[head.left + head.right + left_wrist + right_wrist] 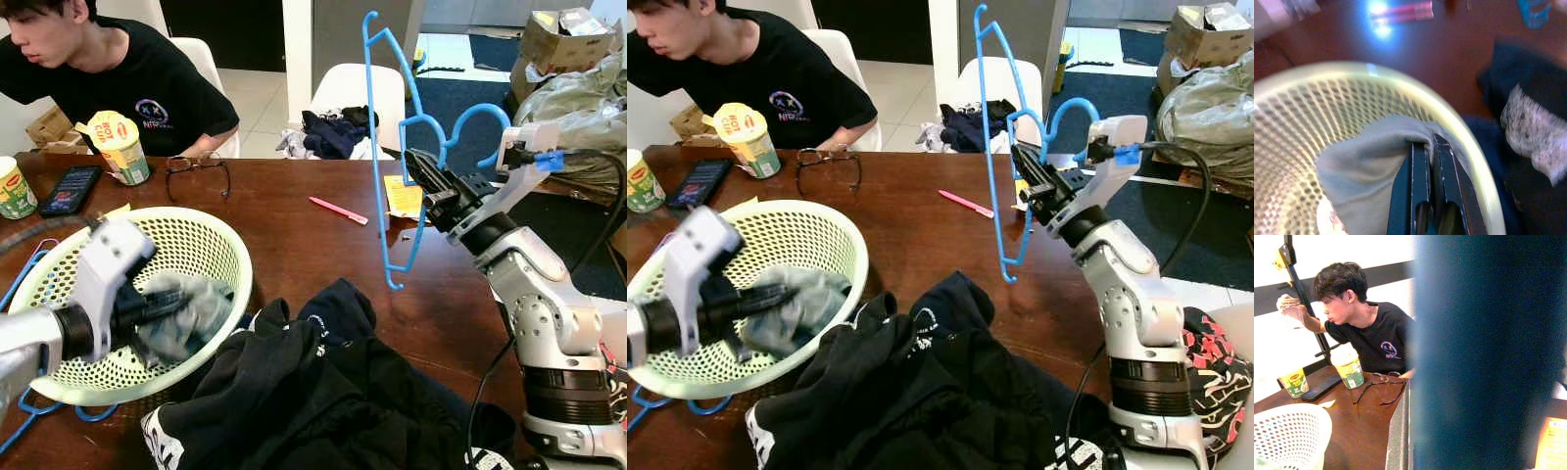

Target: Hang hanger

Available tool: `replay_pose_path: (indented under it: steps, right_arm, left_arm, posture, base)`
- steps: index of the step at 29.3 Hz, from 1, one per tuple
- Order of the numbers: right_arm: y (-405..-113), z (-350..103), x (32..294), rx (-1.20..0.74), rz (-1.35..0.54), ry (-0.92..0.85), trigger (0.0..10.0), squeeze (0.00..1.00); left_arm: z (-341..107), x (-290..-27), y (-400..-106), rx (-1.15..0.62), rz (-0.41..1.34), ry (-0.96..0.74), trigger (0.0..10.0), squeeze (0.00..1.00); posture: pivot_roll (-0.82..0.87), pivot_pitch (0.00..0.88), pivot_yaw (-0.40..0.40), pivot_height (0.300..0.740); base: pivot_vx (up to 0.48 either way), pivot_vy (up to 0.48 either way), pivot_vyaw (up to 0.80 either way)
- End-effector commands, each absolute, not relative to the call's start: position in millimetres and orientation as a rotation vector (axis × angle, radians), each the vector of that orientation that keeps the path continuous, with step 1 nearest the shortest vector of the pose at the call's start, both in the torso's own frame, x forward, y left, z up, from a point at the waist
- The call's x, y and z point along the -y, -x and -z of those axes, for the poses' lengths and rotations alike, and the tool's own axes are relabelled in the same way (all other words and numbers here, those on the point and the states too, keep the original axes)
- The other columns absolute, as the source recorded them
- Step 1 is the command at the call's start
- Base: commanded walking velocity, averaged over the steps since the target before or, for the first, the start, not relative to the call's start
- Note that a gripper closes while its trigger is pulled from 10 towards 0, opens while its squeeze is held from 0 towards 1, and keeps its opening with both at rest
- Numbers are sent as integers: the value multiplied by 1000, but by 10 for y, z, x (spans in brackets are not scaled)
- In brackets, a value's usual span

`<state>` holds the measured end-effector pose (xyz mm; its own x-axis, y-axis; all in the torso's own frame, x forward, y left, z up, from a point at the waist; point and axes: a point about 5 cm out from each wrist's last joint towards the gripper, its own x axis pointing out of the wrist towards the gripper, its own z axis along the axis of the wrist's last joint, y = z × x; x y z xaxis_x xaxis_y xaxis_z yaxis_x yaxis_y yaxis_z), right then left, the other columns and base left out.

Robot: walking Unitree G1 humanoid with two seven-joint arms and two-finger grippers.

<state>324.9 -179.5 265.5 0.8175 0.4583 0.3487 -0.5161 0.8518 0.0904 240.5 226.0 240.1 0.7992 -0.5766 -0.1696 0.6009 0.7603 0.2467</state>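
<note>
A blue plastic hanger (377, 147) stands upright in the air over the right side of the brown table (294, 245). My right gripper (419, 168) is shut on it just below its hook. The same hanger (1474, 352) is a wide blue blur close to the lens in the right wrist view. My left gripper (181, 299) reaches into a pale green mesh basket (230, 245) and is shut on a grey-green cloth (201, 315). Seen from the left wrist, the fingers (1420, 166) pinch a fold of that cloth (1366, 156) inside the basket (1312, 98).
A second blue hanger (98, 413) lies under the basket. Dark clothes (323, 392) are heaped at the table's front. A person (127, 78) sits at the far left, near cups (120, 147), a phone (69, 189), glasses (196, 164) and a pink pen (338, 210).
</note>
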Motion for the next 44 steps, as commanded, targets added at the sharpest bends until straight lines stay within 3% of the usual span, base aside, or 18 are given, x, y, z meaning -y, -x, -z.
replay_pose_path:
  steps: [1, 3, 7, 10, 12, 14, 18, 23, 26, 29, 30, 32, 38, 44]
  right_arm:
    - [-3242, -2640, 1791, 330, -524, -183, 10000, 0]
    - [-3241, -2640, 1791, 330, -524, -183, 10000, 0]
    - [-3248, -2650, 1787, 338, -524, -188, 10000, 0]
    - [-3266, -2688, 1787, 355, -527, -235, 10000, 0]
    - [-3281, -2703, 1783, 360, -538, -261, 10000, 0]
    - [-3285, -2715, 1782, 365, -552, -280, 10000, 0]
    - [-3294, -2772, 1835, 399, -571, -350, 10000, 0]
    - [-3367, -2854, 2076, 430, -438, -336, 10000, 0]
    - [-3384, -2906, 2239, 442, -362, -317, 10000, 0]
    - [-3368, -2940, 2377, 436, -326, -284, 10000, 0]
    - [-3368, -2940, 2377, 436, -326, -284, 10000, 0]
    - [-3344, -2846, 2348, 403, -337, -265, 10000, 0]
    - [-3317, -2671, 2192, 345, -402, -268, 10000, 0]
    - [-3297, -2595, 2045, 315, -477, -237, 10000, 0]
  left_arm:
    - [-2505, -2364, -2441, 3, 578, -259, 10000, 0]
    - [-2572, -2405, -2464, 51, 546, -241, 10000, 0]
    - [-2958, -2481, -2483, 315, 502, -108, 10000, 0]
    - [-3154, -2375, -2409, 451, 622, -17, 10000, 0]
    - [-3279, -2177, -2271, 542, 840, 85, 10000, 0]
    - [-3309, -2085, -2217, 564, 924, 83, 10000, 0]
    - [-3196, -2036, -2330, 498, 929, 7, 10000, 0]
    - [-3106, -1917, -2490, 433, 934, -22, 10000, 0]
    - [-3074, -1768, -2558, 404, 963, -56, 10000, 0]
    - [-3030, -1413, -2661, 390, 1053, -13, 10000, 0]
    - [-3030, -1413, -2661, 390, 1053, -13, 10000, 0]
    - [-2956, -1112, -2709, 378, 1113, -6, 10000, 0]
    - [-2858, -843, -2793, 365, 1061, 32, 10000, 0]
    - [-2699, -858, -2877, 297, 922, 51, 10000, 0]
  posture:
    - [64, 92, 42, 740]
    - [64, 92, 42, 740]
    - [61, 79, 41, 740]
    - [62, 79, 40, 740]
    - [64, 83, 33, 740]
    - [64, 69, 25, 740]
    - [56, 46, 21, 740]
    - [48, 50, 29, 740]
    - [48, 50, 29, 740]
    - [31, 48, 33, 740]
    - [31, 48, 33, 740]
    - [16, 55, 38, 740]
    - [11, 62, 45, 740]
    - [18, 80, 46, 740]
  base:
    - [0, 0, 0]
    - [0, 0, 0]
    - [0, 0, 0]
    - [0, 0, 0]
    - [0, 0, 0]
    - [0, 0, 0]
    - [0, 0, 0]
    - [0, 0, 0]
    - [0, 0, 0]
    - [0, 0, -515]
    - [0, 0, -769]
    - [0, 0, -766]
    - [0, 0, -631]
    - [0, 0, 0]
